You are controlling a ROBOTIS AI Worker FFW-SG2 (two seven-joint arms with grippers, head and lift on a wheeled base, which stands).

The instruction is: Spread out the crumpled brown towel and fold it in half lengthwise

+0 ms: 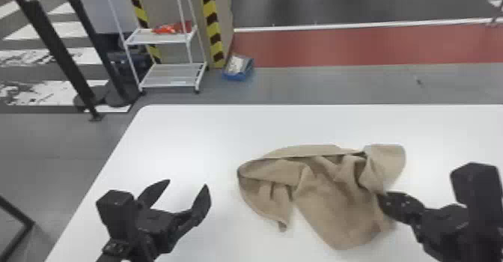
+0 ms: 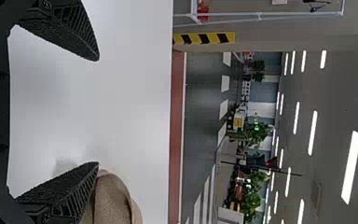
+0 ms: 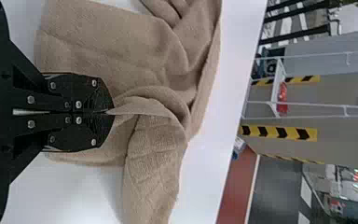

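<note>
Bright ceiling lights [image 2: 352, 167], soft glare on table [image 1: 194, 137], seemingly faint shadows

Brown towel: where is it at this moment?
In the head view, the brown towel lies crumpled on the white table, right of centre, its right side pinched by the right tool.

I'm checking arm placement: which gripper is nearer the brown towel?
Right. The right gripper is shut on the towel; the left gripper hangs open, left of it.

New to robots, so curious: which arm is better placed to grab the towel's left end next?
Left, I'd say. The left gripper is open and empty, left of the towel, while the right gripper is shut on the towel's right side.
</note>
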